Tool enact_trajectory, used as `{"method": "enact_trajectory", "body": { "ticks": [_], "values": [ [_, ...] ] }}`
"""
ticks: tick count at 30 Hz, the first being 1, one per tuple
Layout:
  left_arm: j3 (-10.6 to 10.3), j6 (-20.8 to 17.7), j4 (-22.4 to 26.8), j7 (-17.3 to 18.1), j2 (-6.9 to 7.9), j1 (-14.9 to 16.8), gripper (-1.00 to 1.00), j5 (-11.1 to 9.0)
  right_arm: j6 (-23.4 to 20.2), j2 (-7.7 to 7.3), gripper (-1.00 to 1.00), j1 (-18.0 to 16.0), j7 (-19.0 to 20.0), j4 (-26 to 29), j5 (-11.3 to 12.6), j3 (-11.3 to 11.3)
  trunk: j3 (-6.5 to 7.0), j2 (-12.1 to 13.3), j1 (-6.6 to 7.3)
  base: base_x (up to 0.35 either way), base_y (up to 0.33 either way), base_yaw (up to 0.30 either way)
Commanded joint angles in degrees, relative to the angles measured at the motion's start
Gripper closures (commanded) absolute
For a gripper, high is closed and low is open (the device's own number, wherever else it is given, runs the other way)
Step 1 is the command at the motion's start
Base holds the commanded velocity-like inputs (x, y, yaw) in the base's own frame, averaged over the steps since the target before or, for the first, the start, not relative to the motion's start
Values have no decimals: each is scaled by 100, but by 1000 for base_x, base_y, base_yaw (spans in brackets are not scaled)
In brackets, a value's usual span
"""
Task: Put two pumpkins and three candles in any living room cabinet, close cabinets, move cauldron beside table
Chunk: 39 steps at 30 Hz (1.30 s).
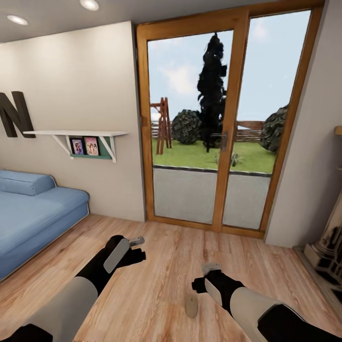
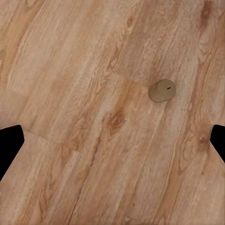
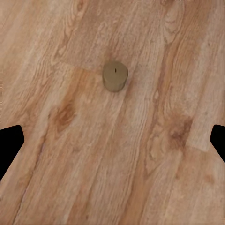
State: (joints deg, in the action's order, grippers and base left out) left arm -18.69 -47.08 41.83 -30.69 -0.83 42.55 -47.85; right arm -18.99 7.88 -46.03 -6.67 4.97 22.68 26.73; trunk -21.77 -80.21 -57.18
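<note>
One candle (image 1: 191,305), a short squat olive-tan cylinder with a tiny wick, stands upright on the wooden floor. In the head view it sits just below and left of my right gripper (image 1: 209,269). My left gripper (image 1: 136,241) hovers further left and farther off. The right wrist view has the candle (image 3: 115,76) ahead of the open right gripper (image 3: 112,145), with nothing between the fingers. Seen from the left wrist, the candle (image 2: 162,90) lies off to one side of the open, empty left gripper (image 2: 112,145). The pumpkins, cabinet, cauldron and table are out of view.
A blue sofa (image 1: 33,209) lines the left wall under a white shelf (image 1: 78,134) with photos. A wood-framed glass door (image 1: 216,128) stands straight ahead. An ornate pale fixture (image 1: 327,249) juts out at the right wall. Wooden floor (image 1: 161,266) stretches between them.
</note>
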Motion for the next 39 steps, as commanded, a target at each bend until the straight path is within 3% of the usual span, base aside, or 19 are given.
{"method": "enact_trajectory", "body": {
  "ticks": [1,8,13,17,20,27,39],
  "values": [
    [-18,-2,5,-57,-1,4,-100,-58,-31,-1,-100,-2,-32,13,59,49,-30,-46,-23,41,0,200],
    [-32,-9,1,-112,-163,6,-100,-50,-38,-2,-100,1,-21,17,54,50,-176,-327,-177,11,0,140],
    [-131,-11,1,-368,-291,5,-100,-49,-125,-5,-100,5,-55,18,49,38,-268,-527,-287,1,0,22],
    [-150,-12,7,-500,-386,4,-100,-49,-969,-18,-100,1,-38,51,57,13,-340,-688,-375,0,0,2],
    [-158,-12,8,-507,-404,2,-100,-49,-1322,-30,-100,-1,-20,64,64,0,-394,-808,-440,0,0,0],
    [-279,-16,2,-508,-425,2,-100,-57,-1410,-34,-100,-2,-15,284,85,-25,-520,-1089,-594,152,0,0],
    [-302,-12,1,-510,-488,2,-100,-58,-1415,-23,-100,-2,-10,329,95,-19,-735,-1570,-858,125,0,0]
  ]
}}
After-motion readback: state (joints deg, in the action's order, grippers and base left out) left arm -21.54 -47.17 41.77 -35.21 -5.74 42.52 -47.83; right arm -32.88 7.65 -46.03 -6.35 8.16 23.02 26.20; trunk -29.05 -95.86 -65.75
